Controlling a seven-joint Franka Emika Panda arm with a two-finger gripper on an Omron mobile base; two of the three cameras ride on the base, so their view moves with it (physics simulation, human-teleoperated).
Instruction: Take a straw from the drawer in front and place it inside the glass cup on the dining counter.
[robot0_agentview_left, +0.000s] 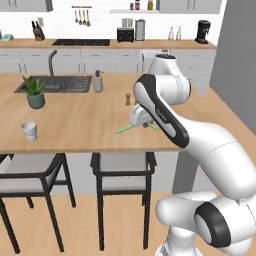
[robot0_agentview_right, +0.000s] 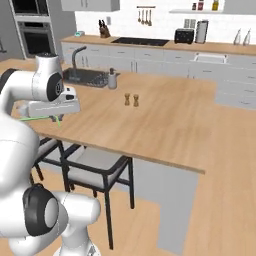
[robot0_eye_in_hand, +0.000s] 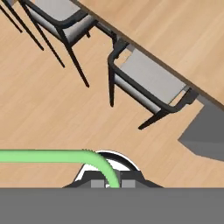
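Straw (robot0_agentview_left: 131, 128) is pinched in the closed pincer (robot0_agentview_left: 146, 125), long axis roughly level, over the floor, short of the bench (robot0_agentview_left: 85, 120) near edge. Glass cup (robot0_agentview_left: 29, 131) is seen well to the left, upright — a long leftward carry is judged needed.

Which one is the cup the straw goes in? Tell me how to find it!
Look at the big wooden dining counter with the sink. Near its front left edge, in front of the potted plant, stands the glass cup. It is short, whitish and see-through, with no leaves and no pump top.
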